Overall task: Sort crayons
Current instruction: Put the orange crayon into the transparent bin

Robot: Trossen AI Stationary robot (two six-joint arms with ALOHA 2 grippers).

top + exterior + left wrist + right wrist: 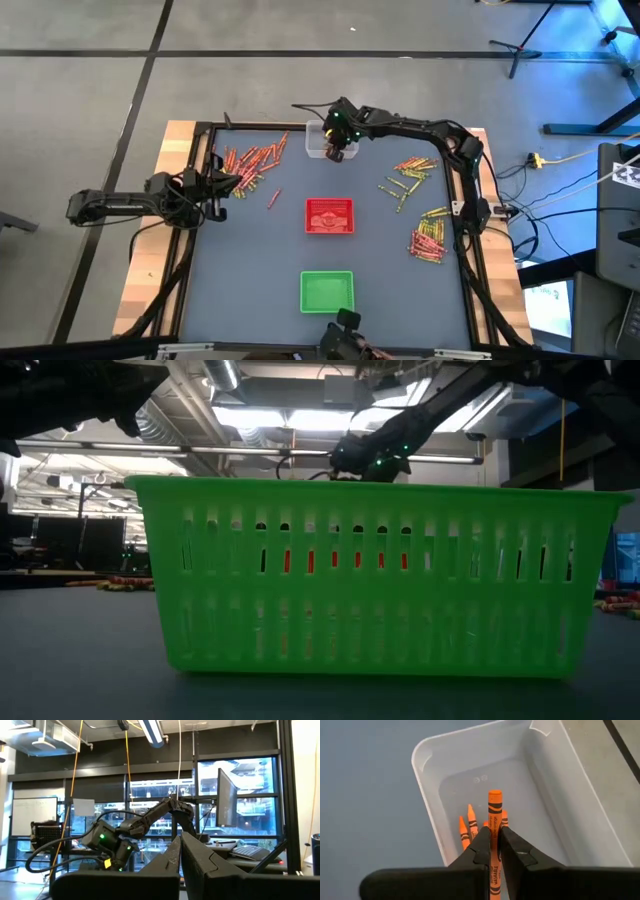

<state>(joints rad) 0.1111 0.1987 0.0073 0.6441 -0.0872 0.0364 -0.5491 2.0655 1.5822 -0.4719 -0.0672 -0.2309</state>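
Observation:
My right gripper hangs over the clear tray at the table's far side, shut on an orange crayon. In the right wrist view the tray holds a few more orange crayons on its bottom. Crayon piles lie on the table at far left and at right. My left gripper rests at the table's left, its fingers shut and empty, level above the table. My right gripper pinches the orange crayon's shaft between its two fingers, about midway along it. The fingers come from above and lie along the crayon, whose flat end juts past the fingertips. The crayon is lifted clear above the tray's inside.
A red tray stands at the table's middle and a green tray near the front edge; it fills the low view. More crayons lie at far right. One red crayon lies alone left of the red tray.

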